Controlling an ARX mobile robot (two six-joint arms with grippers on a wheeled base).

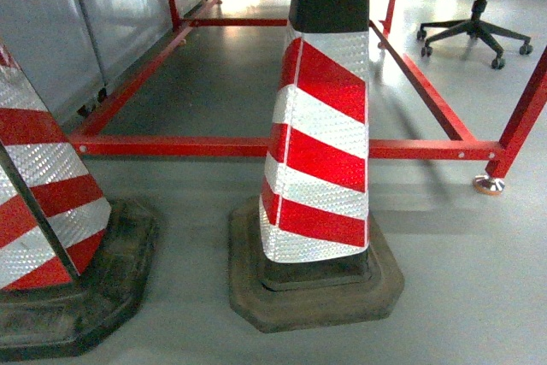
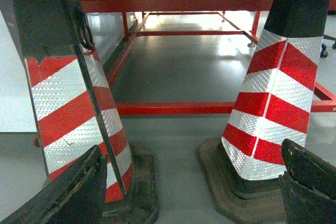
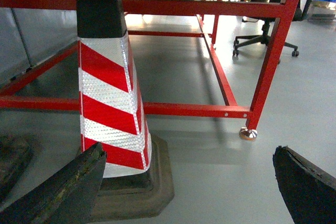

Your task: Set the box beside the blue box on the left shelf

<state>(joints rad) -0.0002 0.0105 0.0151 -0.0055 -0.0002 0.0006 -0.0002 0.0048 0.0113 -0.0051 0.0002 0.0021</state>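
The box, the blue box and the left shelf are out of view in all three views. My left gripper (image 2: 191,150) hangs low over the grey floor, open, its dark fingers (image 2: 79,192) spread wide with nothing between them. Open in the same way is my right gripper (image 3: 189,150), whose fingers (image 3: 302,184) are far apart over bare floor. Neither gripper shows in the head view.
Two red-and-white striped cones (image 1: 318,134) (image 1: 43,203) on black rubber bases stand close in front. Behind them runs a red steel frame (image 1: 256,146) with a foot (image 1: 489,184) at the right. An office chair (image 1: 475,30) stands at the far right, grey panels (image 1: 94,23) at the left.
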